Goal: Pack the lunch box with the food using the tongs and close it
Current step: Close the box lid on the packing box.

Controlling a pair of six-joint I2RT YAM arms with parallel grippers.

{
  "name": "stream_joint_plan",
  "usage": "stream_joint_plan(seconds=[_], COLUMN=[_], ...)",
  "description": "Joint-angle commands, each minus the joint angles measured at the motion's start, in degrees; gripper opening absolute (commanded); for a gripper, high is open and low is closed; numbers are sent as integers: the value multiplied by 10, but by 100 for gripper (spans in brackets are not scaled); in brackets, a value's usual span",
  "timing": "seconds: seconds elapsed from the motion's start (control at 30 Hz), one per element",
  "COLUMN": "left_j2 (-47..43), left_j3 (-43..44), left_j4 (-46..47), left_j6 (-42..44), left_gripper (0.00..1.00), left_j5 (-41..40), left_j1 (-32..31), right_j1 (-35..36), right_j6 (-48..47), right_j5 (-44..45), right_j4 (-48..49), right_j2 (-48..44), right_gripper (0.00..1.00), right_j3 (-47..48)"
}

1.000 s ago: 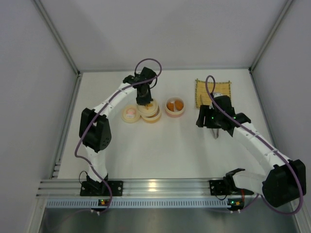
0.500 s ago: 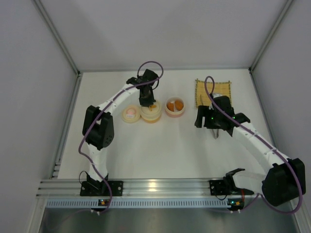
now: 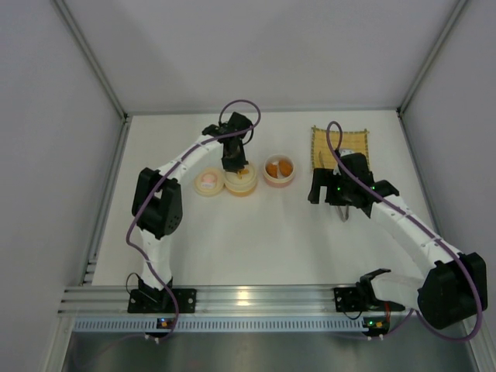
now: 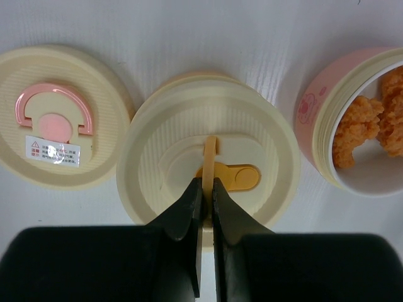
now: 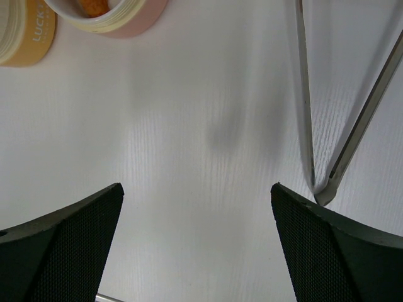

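Cream ribbed plastic fills the middle of the left wrist view. It is a lid [image 4: 252, 119] seated on the yellow bowl [image 5: 25, 31]. The left gripper [image 4: 206, 181] is pinched tight on the lid's thin upright handle [image 4: 210, 151], probably to press or steady that tier. The pink-handled top [image 4: 56, 119] lies flat at upper left, just beside it. At the right edge the pink bowl [image 4: 312, 107] stands uncovered with the orange food [image 4: 365, 126] inside, so closing looks unfinished.

In the right wrist view the right gripper [image 5: 196, 189] spreads wide over bare white table [image 5: 189, 113] and holds nothing. The silver tongs [image 5: 305, 94] lie flat at upper right, their joined end just beside one finger, seemingly parked out of the way.

The three pieces crowd together, so lifts want to go straight up. The lower half of the overhead view offers open room.
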Motion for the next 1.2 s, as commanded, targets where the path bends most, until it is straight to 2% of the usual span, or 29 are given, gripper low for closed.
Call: stream_joint_plan(seconds=[0.0,0.77,1.17], left_j2=[5,5,11], left_j3=[-4,-24,-28], left_j4=[24,33,38], left_j6=[-11,9,81], left_gripper=[0,0,0], left_j5=[-3,4,17], left_j1=[1,-1,-1], right_j1=[-10,-10,-10], right_j6=[-4,-6,-6], right_j5=[9,5,2], right_j4=[6,12,13], right_j2=[-5,-4,-4], right_gripper=[99,99,99], right_j3=[4,-5,-4])
